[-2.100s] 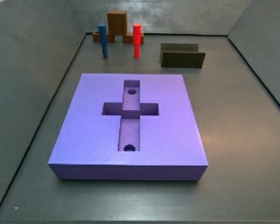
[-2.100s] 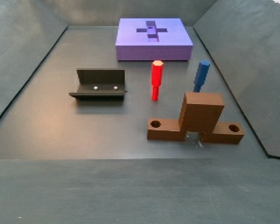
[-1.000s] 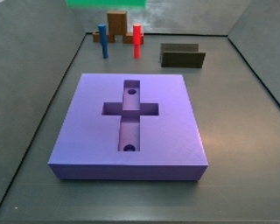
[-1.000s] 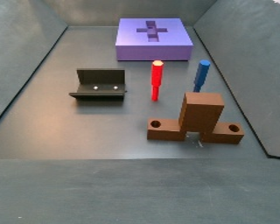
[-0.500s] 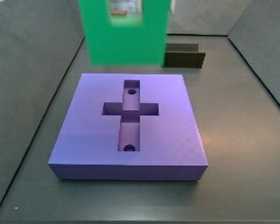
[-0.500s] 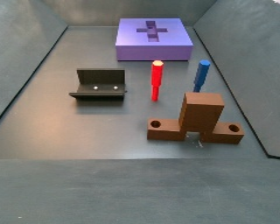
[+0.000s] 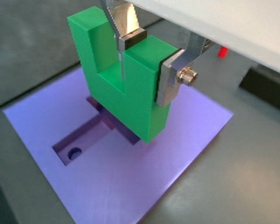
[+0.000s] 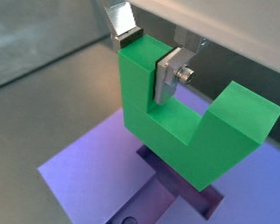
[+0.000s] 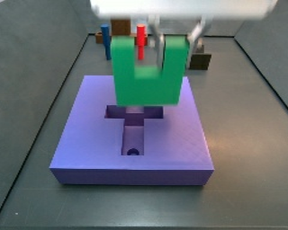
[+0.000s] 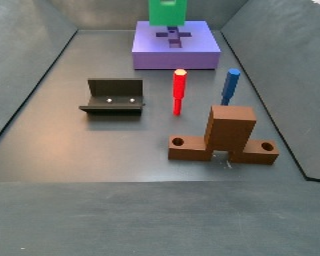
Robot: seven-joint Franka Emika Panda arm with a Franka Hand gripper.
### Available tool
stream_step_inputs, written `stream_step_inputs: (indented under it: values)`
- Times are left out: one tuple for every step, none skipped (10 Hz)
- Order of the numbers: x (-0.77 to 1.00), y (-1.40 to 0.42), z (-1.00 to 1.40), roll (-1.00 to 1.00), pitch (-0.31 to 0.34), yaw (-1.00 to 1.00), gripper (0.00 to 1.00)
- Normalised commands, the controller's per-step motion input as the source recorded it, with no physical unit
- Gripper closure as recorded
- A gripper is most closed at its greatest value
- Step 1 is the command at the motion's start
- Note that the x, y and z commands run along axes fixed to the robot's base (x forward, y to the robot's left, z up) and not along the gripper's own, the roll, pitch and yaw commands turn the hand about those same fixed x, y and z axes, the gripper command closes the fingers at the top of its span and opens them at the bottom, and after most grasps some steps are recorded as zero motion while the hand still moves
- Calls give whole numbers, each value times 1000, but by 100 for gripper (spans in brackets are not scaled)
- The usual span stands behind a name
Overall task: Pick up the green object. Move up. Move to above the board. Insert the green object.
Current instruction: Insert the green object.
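We now have the bright green U-shaped block [image 9: 147, 79] hanging over the large flat purple-blue slab with the cross-shaped recess [image 9: 173, 144]. In the earlier side views it came in from the upper edge of the frame, and 2.1 s ago it was not in view at all. So, as we judge it, the carry to above the board is done and only the insertion is left.

The gripper [image 7: 150, 54] sits in the upper middle of a wrist view. Its jaws are clamped on 1 prong of the green block – a silver finger plate [image 8: 170, 74] is pressed flat against the prong's side in a wrist view. The block's base points down at the recess and its 2 prongs point up.

In a side view the block covers the upper arm of the cross, and its lower edge sits close above the slab top. It does not touch yet.

Room is good – the slab's lower half is bare in that side view, with 1 round hole [image 9: 132, 151] showing in the recess. The red peg [image 10: 179, 92], the blue peg [image 10: 231, 87], the dark L-shaped fixture [image 10: 113, 97] and the brown stepped block [image 10: 227, 136] all lie well apart from the slab, lower in the frame. The grey walls stand back from the slab's edges. We judge a straight descent to be free, provided the block lines up with the recess.
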Motion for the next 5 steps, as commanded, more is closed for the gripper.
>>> stream_step_inputs:
  values:
    - [0,0,-340,0,0,-200,100]
    - [-23,0,-166,0,0,0,100]
    - [-74,0,-80,0,-20,0,100]
    - [-180,0,-134,-26,-121,40,100]
    - [-237,0,-200,-34,-190,89,100]
